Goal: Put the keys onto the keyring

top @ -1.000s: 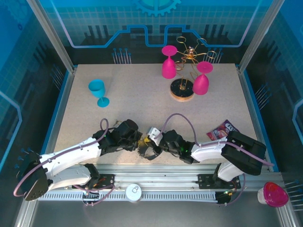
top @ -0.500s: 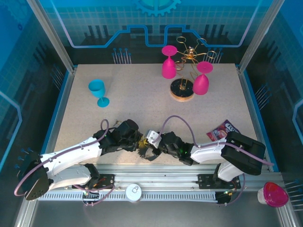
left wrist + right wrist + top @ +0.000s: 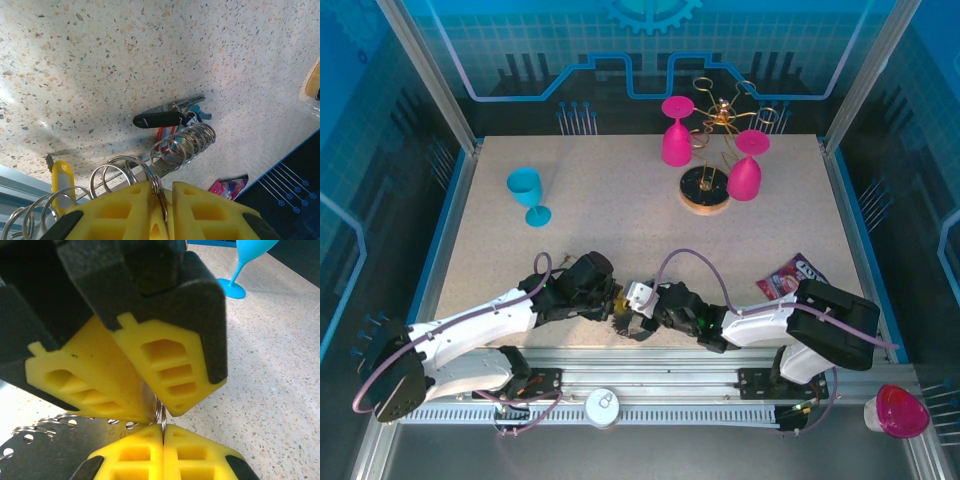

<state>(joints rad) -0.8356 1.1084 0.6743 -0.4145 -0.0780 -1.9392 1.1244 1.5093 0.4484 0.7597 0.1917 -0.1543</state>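
Note:
My left gripper (image 3: 613, 300) and right gripper (image 3: 632, 311) meet tip to tip near the table's front edge. The right one pinches a silver split keyring (image 3: 162, 415), and the left is closing on it. In the left wrist view the yellow left gripper (image 3: 162, 187) is closing on that keyring (image 3: 159, 184), one of several silver rings (image 3: 182, 145) lined along a metal strip. Beyond them lie the keys: a black one (image 3: 157, 120), a red head (image 3: 167, 134) and a blue one (image 3: 200, 110). A yellow tag (image 3: 62, 180) lies at the left. The right gripper (image 3: 163, 427) is shut on the ring, facing the left fingers (image 3: 165, 370).
A blue goblet (image 3: 527, 192) stands at the back left. Two pink goblets (image 3: 676, 130) (image 3: 747, 165) flank a gold wire stand on a wooden base (image 3: 705, 192) at the back. A pink packet (image 3: 792, 275) lies to the right. A perforated metal plate (image 3: 45, 447) lies under the rings.
The left fingers have closed in tighter on the ring. The right gripper has edged slightly left toward the left one, still shut.

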